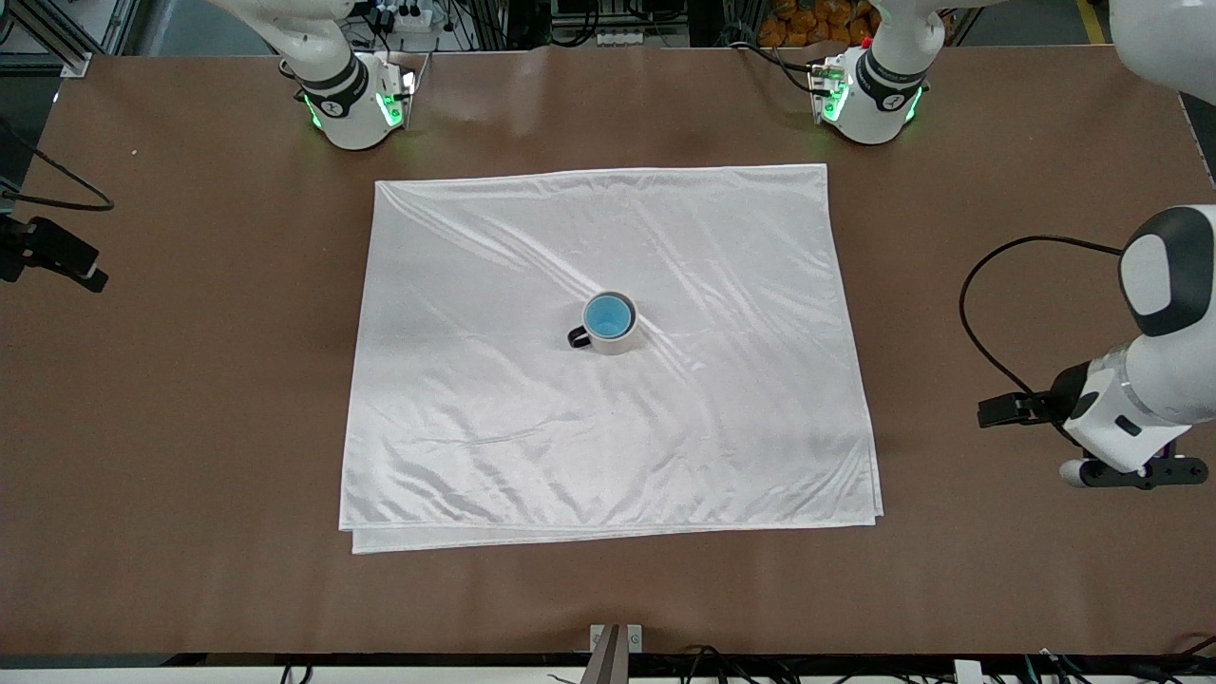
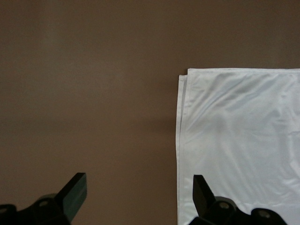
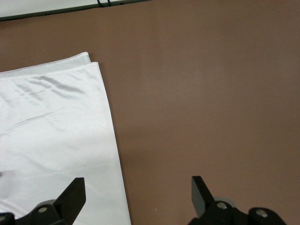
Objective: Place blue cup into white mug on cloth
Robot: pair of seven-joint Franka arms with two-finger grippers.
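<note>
The blue cup (image 1: pixel 608 315) sits upright inside the white mug (image 1: pixel 616 345), whose black handle points toward the right arm's end. The mug stands near the middle of the white cloth (image 1: pixel 608 446). My left gripper (image 1: pixel 1135 472) hangs over bare table off the cloth's edge at the left arm's end. In the left wrist view it (image 2: pixel 139 183) is open and empty beside a layered corner of the cloth (image 2: pixel 243 140). My right gripper (image 3: pixel 138 185) is open and empty over bare table off the edge of the cloth (image 3: pixel 51 136). It shows in the front view.
The brown table (image 1: pixel 190 427) surrounds the cloth. Both arm bases (image 1: pixel 356 100) (image 1: pixel 869 90) stand farther from the front camera than the cloth. A black cable (image 1: pixel 988 313) loops by the left arm. A black fitting with a cable (image 1: pixel 52 252) sits at the right arm's end.
</note>
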